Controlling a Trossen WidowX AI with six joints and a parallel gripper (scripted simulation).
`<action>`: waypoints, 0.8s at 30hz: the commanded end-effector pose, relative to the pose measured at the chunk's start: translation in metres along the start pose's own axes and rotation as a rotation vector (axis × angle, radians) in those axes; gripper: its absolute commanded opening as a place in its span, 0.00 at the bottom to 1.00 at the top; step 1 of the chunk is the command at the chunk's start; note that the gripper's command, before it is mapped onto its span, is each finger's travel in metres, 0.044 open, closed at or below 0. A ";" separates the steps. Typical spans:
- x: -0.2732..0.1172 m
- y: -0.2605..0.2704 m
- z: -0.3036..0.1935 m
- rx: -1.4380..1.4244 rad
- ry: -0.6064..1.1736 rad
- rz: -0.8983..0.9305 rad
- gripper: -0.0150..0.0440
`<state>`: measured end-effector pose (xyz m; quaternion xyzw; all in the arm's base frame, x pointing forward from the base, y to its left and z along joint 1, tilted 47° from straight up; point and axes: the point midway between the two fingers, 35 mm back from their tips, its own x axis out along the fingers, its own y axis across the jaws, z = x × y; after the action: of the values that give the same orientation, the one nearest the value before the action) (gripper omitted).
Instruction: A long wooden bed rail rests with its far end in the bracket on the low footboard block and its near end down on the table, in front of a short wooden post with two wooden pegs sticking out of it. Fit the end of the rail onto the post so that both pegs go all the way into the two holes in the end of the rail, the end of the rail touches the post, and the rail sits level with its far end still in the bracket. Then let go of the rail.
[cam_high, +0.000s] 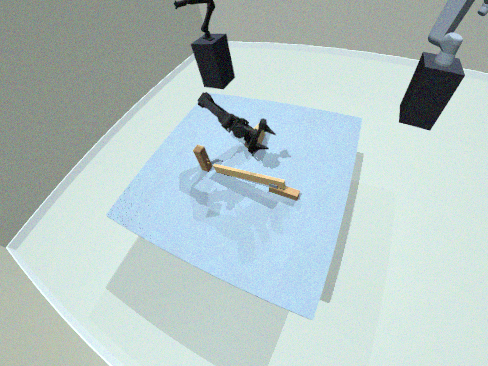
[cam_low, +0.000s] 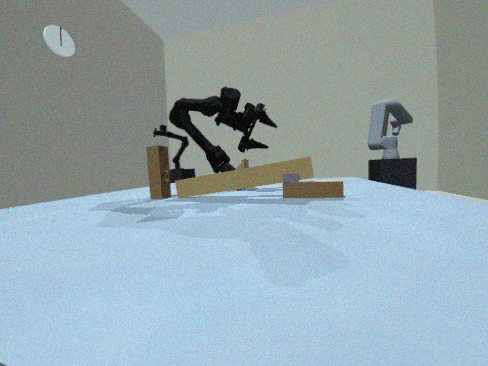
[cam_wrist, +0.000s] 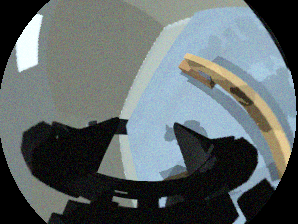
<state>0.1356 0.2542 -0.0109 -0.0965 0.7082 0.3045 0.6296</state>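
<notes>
The long wooden rail (cam_high: 250, 174) (cam_low: 260, 175) (cam_wrist: 265, 106) slopes, its low end on the table beside the post and its raised end at the grey bracket (cam_high: 273, 186) (cam_low: 291, 178) on the low footboard block (cam_high: 292, 193) (cam_low: 320, 190) (cam_wrist: 187, 70). The short upright post (cam_high: 202, 159) (cam_low: 159, 172) stands just beyond the low end, with a small gap between them. Its pegs are small and hard to make out on the side facing the rail. My gripper (cam_high: 270, 140) (cam_low: 271, 136) (cam_wrist: 147, 123) is open and empty, above and behind the rail, touching neither rail nor post. The holes in the rail are visible in the wrist view.
A tan wooden piece (cam_low: 244, 163) stands behind the rail, partly hidden by my gripper in the top view. Dark pedestals (cam_high: 215, 62) (cam_high: 432, 90) bearing other arms stand beyond the blue mat (cam_high: 280, 260).
</notes>
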 end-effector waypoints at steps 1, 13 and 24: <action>-0.029 -0.065 0.020 -0.240 0.061 -0.321 1.00; -0.151 -0.190 0.028 -0.820 0.709 -0.796 1.00; -0.169 -0.202 0.029 -0.885 0.818 -0.813 1.00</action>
<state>0.2955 0.0688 0.0851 -0.6990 0.6075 0.2439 0.2878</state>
